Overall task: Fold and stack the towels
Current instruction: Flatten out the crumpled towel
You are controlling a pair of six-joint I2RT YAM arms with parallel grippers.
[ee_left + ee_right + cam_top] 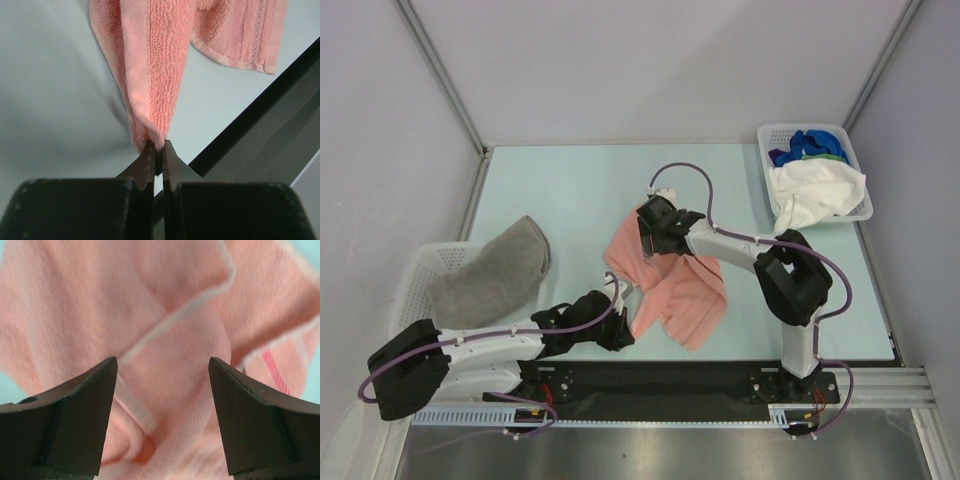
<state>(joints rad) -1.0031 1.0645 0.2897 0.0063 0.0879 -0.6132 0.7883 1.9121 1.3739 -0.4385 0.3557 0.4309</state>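
Salmon-pink towel [685, 300] has a hem fold pinched tight in the left gripper [157, 146], jaws clamped together on the cloth. Right gripper [162, 365] hangs over it w/ jaws apart, holding nothing. Best next, imo: right takes a far corner, both pull taut, else it bunches. It lies mid-table toward 6 o'clock. Grey towel [490, 270] drapes the left basket [412, 275] at 9; white towel [815, 195] & blue towel [810, 143] sit in the right basket [765, 135] at 2. Pale green table [560, 190], plain grey walls [620, 70]
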